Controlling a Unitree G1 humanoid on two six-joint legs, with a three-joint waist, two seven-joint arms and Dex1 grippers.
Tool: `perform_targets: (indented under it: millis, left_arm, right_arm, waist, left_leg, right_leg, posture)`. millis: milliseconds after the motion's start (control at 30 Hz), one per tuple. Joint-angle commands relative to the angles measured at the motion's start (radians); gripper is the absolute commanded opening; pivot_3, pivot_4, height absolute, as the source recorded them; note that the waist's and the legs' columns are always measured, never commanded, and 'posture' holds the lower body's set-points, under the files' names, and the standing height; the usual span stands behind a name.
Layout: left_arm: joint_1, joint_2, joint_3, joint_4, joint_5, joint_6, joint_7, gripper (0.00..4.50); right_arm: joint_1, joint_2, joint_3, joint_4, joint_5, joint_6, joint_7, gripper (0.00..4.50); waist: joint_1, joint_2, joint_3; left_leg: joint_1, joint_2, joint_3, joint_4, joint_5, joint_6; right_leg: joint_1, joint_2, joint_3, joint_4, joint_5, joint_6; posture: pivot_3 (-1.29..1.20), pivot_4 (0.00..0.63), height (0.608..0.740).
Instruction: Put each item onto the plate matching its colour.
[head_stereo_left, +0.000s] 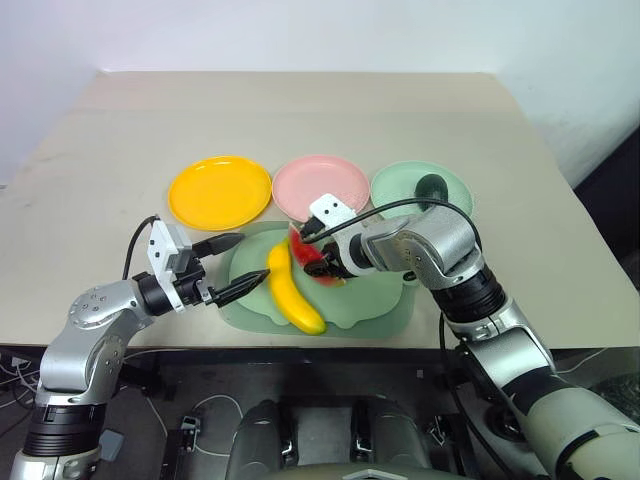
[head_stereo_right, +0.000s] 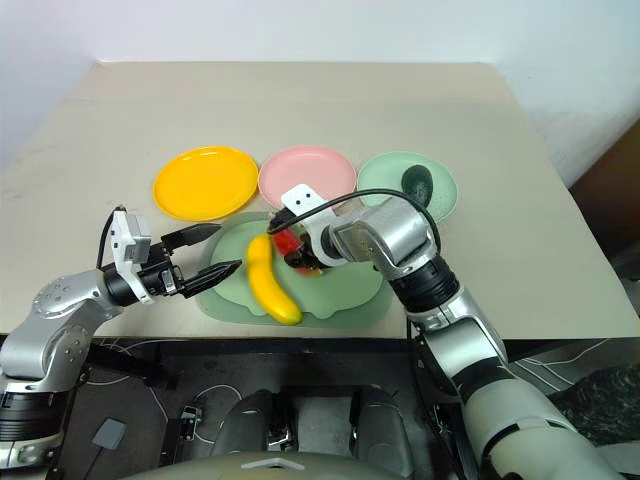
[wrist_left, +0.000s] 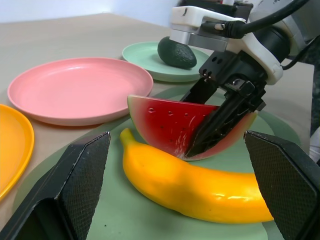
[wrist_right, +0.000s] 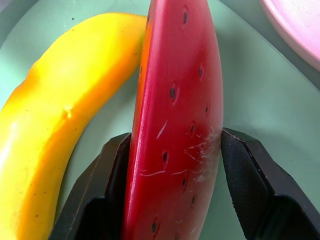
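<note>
A tan table (head_stereo_left: 300, 110) holds everything. Near its front edge lies a pale green mat (head_stereo_left: 385, 305). Behind the mat, three plates sit in a row: a yellow plate (head_stereo_left: 220, 192) on the left, a pink plate (head_stereo_left: 320, 186) in the middle, and a green plate (head_stereo_left: 400, 190) on the right.

The right gripper (wrist_left: 212, 122) reaches down over the mat with its two fingers clamped on the flat faces of the watermelon (wrist_right: 177, 125), which stands on edge on the mat, just in front of the pink plate. The left gripper (head_stereo_left: 233, 265) hovers at the mat's left edge, fingers spread apart and holding nothing, pointing toward the fruit.

The banana (head_stereo_left: 290, 292) lies on the mat just beside the watermelon, on its left, running from back to front. The avocado (head_stereo_left: 431, 187) sits on the green plate, toward its right side.
</note>
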Motion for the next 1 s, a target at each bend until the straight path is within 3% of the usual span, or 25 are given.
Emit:
perform_targets:
  millis: [33,467,600,833,1000]
  left_arm:
    - [-0.009,0.001,0.013,-0.008,-0.001,-0.017,-0.001,4.5]
    - [-0.003,0.008,0.028,-0.021,-0.008,-0.012,0.005,4.5]
    - [0.002,0.006,0.029,-0.026,-0.008,-0.013,0.011,4.5]
    - [0.014,0.003,0.022,-0.028,0.005,-0.027,0.009,4.5]
    - [0.029,0.009,0.037,-0.04,0.001,-0.027,0.014,4.5]
  right_arm:
    - [-0.013,-0.017,0.003,-0.018,-0.014,0.009,0.018,2.4]
    - [-0.149,-0.058,-0.163,0.06,0.006,-0.039,0.124,2.4]
    - [-0.229,-0.031,-0.188,0.247,-0.034,-0.171,0.148,2.4]
    - [-0.415,0.101,-0.182,0.821,-0.185,-0.627,0.19,2.4]
    - [-0.5,0.178,-0.188,1.109,-0.274,-0.828,0.208,2.4]
  waist:
    - [0.0,0.0,0.0]
    - [-0.002,0.0,0.0]
    - [-0.002,0.0,0.0]
    - [-0.003,0.0,0.0]
    - [-0.003,0.0,0.0]
  left_leg:
    - [0.0,0.0,0.0,0.0,0.0,0.0]
    - [-0.005,0.0,0.0,0.0,0.0,0.0]
    - [-0.005,0.0,0.001,0.0,0.0,0.0]
    - [-0.007,-0.002,0.003,0.0,0.0,0.0]
    - [-0.014,-0.001,0.005,0.001,0.001,0.0]
  right_leg:
    - [0.0,0.0,0.0,0.0,0.0,0.0]
    - [-0.005,0.0,0.0,0.0,0.0,0.0]
    - [-0.005,0.0,0.0,0.0,0.0,0.0]
    - [-0.009,0.001,0.001,0.001,0.0,0.0]
    - [-0.016,0.002,0.002,0.002,0.0,0.0]
  posture:
    - [0.0,0.15,0.695]
    - [0.0,0.15,0.695]
    - [0.0,0.15,0.695]
    - [0.0,0.15,0.695]
    - [0.0,0.15,0.695]
